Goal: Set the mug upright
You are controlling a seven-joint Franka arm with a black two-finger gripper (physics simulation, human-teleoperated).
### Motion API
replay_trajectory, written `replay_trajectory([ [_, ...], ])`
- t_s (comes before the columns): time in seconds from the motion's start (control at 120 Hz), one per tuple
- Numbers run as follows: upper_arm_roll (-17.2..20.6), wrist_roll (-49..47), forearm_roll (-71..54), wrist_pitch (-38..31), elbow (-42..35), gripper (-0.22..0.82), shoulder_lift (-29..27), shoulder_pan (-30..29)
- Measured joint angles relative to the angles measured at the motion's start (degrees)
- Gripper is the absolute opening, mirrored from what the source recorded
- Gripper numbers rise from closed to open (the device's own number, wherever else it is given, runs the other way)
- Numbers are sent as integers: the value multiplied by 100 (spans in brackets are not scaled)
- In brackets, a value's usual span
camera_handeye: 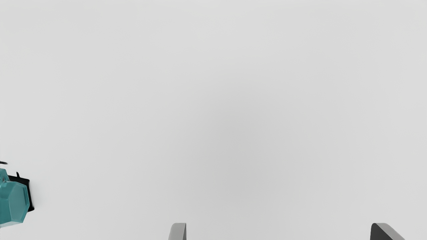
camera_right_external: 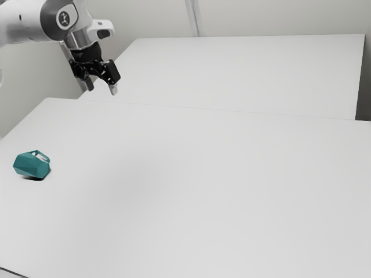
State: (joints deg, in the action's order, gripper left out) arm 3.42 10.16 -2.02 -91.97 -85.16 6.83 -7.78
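1. The teal mug (camera_right_external: 30, 165) lies on its side on the counter (camera_right_external: 203, 191), near the exterior view's left edge.
2. The hand (camera_right_external: 101, 90) is up above the counter, fingers wide apart, nothing between them, clear of the mug.

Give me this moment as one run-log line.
task: set mug upright | mug: on its side on table | gripper: open, empty, raised, away from mug | status: mug not upright
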Motion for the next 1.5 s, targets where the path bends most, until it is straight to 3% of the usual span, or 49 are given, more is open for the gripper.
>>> replay_trajectory([
  [0.167,-181,156,14,-249,-244,60,-209,28],
  [0.433,-469,307,41,-1068,-2854,60,-2017,-60],
  [0.708,-472,655,135,-2411,-4787,60,-2863,-1809],
  [0.967,-368,1960,1596,-3675,-5119,60,-2264,-3269],
  [1.1,465,2948,2903,-4012,-4950,60,-1826,-4611],
  [1.225,1447,3881,3757,-4137,-4208,60,-994,-5807],
  [1.342,2534,4714,4105,-3985,-3465,60,-125,-7061],
  [1.5,3929,5928,4221,-3485,-3069,60,537,-8706],
])
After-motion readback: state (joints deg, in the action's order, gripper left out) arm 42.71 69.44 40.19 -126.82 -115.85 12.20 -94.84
